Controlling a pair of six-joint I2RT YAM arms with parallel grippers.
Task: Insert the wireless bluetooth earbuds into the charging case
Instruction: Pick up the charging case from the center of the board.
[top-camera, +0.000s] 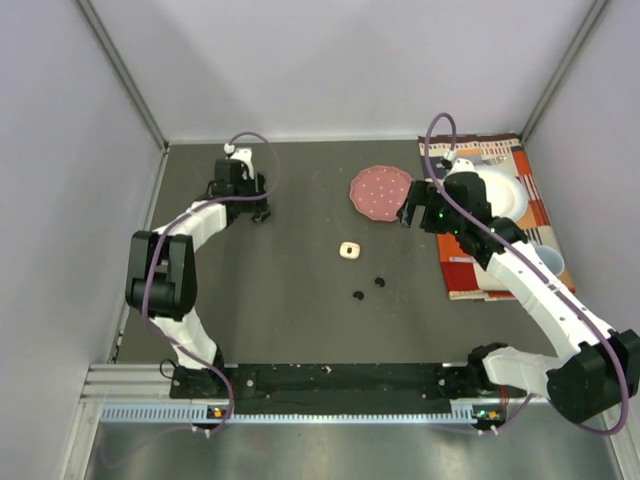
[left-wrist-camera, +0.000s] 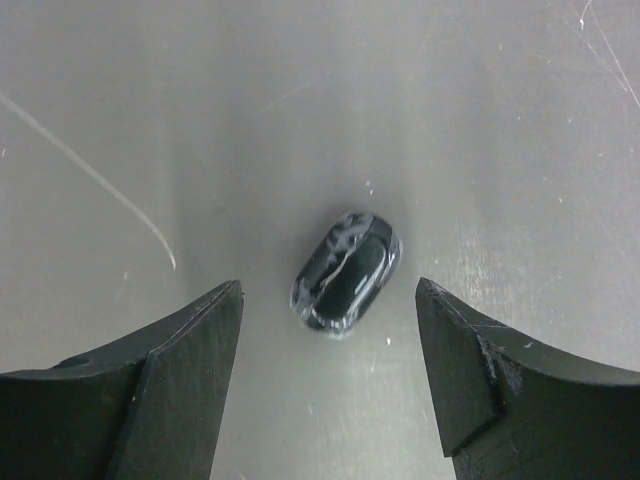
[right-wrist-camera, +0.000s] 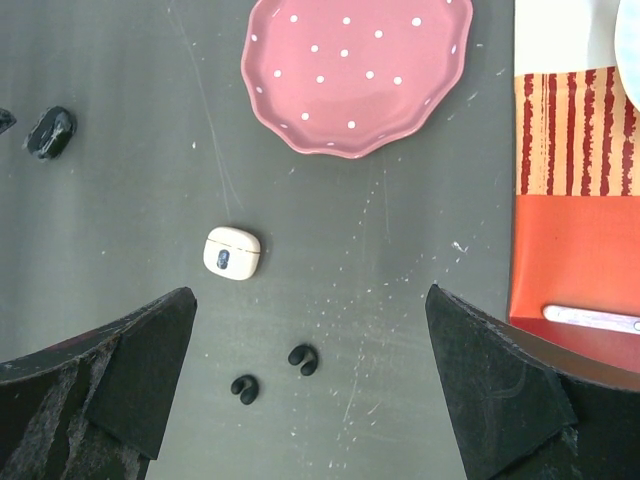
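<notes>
2 rounded black earbuds (right-wrist-camera: 245, 389) lie on the scratched matte tabletop (right-wrist-camera: 130, 220) near a cream case (right-wrist-camera: 233, 252), the left pincer (left-wrist-camera: 328, 288) open astride a glossy black oval case (left-wrist-camera: 345, 272), the right pincer (right-wrist-camera: 308, 293) wide open.

I find no text, brand, number or sign that I can read in any of my views. The small white case (right-wrist-camera: 233, 252) carries a dark oval mark on its front, too small for me to make out. The pink disc (right-wrist-camera: 357, 70) bears only white dots.
</notes>
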